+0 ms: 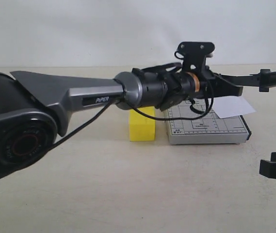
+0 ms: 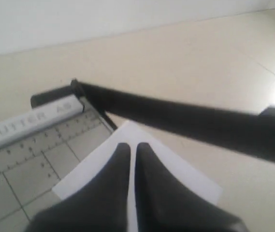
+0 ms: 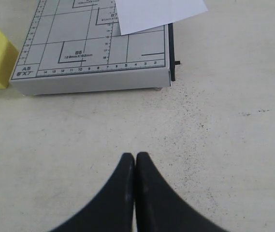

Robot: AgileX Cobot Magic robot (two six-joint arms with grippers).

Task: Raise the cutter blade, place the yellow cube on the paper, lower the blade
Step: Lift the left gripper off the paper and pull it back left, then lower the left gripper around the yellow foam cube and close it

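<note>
The first step is being judged as done or close to done. The long, thin black cutter blade (image 1: 254,77) is being shown lifted clear of the small grey gridded paper-cutter base (image 1: 208,127). In the right wrist view the base's cutting edge is being seen with no arm lying along it.

The left gripper (image 2: 132,152) is being shown with its fingers pressed together and nothing between them. Its tips are poised above the small white rectangular sheet of paper (image 2: 176,169), just short of the raised blade. Whether the blade is being touched or propped by them cannot be told.

The right gripper (image 3: 135,162) is likewise being shown closed on nothing, hanging low over the pale table (image 1: 128,194), well apart from the base.

The second step is being judged as not yet begun. The bright yellow cube (image 1: 142,125), solid and plain-faced, is being seen on the table just beside the base, on the side away from the cutting edge. The paper is lying on the base with one corner hanging out past that edge, and nothing is being carried on it. Placing the cube on the paper and lowering the blade are therefore being counted as left to do.

By count, one cutter with one blade, one cube, one sheet and two grippers are being shown.
</note>
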